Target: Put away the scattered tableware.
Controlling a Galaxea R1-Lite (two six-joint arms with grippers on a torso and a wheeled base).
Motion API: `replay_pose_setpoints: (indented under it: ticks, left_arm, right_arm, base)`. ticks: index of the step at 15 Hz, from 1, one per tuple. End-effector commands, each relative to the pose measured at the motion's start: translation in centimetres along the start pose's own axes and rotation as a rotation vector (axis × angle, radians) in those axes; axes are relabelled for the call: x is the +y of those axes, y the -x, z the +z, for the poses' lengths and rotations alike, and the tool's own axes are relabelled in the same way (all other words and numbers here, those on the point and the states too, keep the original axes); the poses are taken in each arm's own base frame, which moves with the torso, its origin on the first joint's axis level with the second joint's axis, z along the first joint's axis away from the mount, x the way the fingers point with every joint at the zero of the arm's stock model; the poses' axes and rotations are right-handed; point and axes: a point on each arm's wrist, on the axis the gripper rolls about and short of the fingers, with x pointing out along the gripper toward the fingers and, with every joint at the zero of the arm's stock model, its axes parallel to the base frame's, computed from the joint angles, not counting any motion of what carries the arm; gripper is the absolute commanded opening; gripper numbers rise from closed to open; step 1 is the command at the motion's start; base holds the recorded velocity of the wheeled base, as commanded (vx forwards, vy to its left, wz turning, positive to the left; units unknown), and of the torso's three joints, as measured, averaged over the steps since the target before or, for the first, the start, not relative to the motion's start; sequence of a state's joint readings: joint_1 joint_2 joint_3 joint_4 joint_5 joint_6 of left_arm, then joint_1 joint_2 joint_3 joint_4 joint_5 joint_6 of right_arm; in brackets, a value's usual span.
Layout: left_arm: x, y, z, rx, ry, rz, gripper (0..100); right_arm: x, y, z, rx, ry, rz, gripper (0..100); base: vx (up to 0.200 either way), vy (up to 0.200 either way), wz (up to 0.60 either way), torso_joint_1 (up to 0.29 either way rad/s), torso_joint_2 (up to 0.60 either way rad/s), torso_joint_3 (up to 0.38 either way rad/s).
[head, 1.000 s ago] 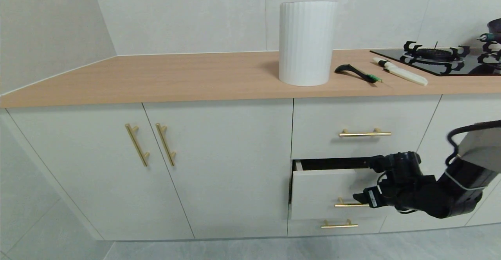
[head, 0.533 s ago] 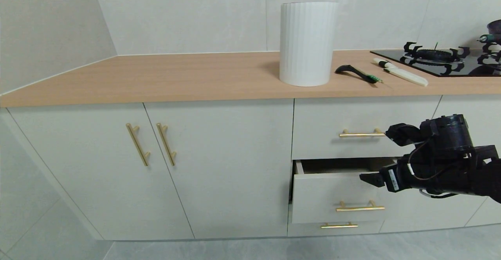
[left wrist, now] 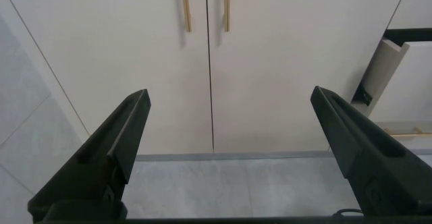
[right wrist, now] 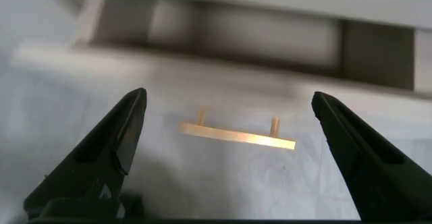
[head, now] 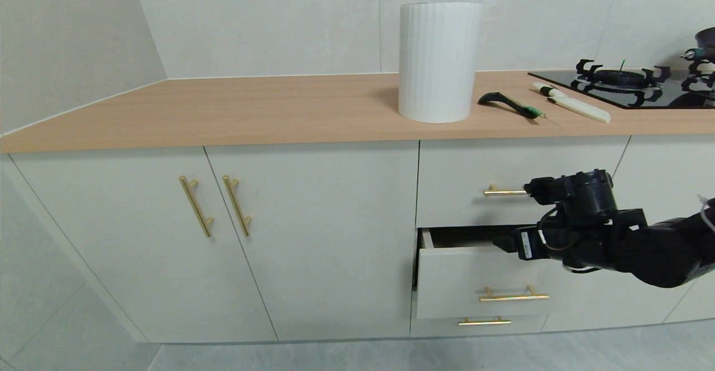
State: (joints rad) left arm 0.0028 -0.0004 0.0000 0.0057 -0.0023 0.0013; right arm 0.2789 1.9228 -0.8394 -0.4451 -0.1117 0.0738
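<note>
Our right tool (head: 514, 215) hangs in front of the bank of drawers, its fingers spread wide with nothing between them. Its wrist housing lies close by the end of the top drawer's brass handle (head: 504, 192); we cannot tell whether the two touch. Its fingers sit at the top edge of the partly open drawer (head: 475, 281), whose dark opening is level with the tool and whose own handle (head: 514, 296) lies below it. In the right wrist view that handle and the drawer's front lie beyond the gap between the spread fingers, a little way off.

Our left tool (left wrist: 229, 94) is also spread and holds nothing. It faces the pair of cupboard doors (left wrist: 270, 82), low down, with the grey floor (left wrist: 223, 183) under it.

The tableware lies well above the right tool, on the wooden surface (head: 251, 108). A black utensil with a green tip (head: 509, 104) and a white knife (head: 571, 103) lie near each other but apart. A tall white ribbed canister (head: 438, 61) stands just beside the utensil, and a black hob (head: 625, 83) sits on the far side of the knife.
</note>
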Motion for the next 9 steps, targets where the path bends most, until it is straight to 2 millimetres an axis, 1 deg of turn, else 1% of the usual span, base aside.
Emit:
replay_pose_setpoints:
  ticks: [1,4,9]
  left_arm:
    - [0.0,0.0,0.0,0.001,0.0,0.0,100]
    - [0.0,0.0,0.0,0.001,0.0,0.0,100]
    - [0.0,0.0,0.0,0.001,0.0,0.001,100]
  right_arm:
    - [0.4,-3.1,-1.8,0.049,0.005,-0.022,100]
    - [0.5,-4.4,-2.1,0.025,0.003,-0.065,100]
    - [0.4,-4.6,-2.0,0.02,0.0,-0.068,100]
  base:
    - [0.0,0.0,0.0,0.0,0.0,0.0]
    - [0.0,0.0,0.0,0.0,0.0,0.0]
    - [0.0,0.0,0.0,0.0,0.0,0.0]
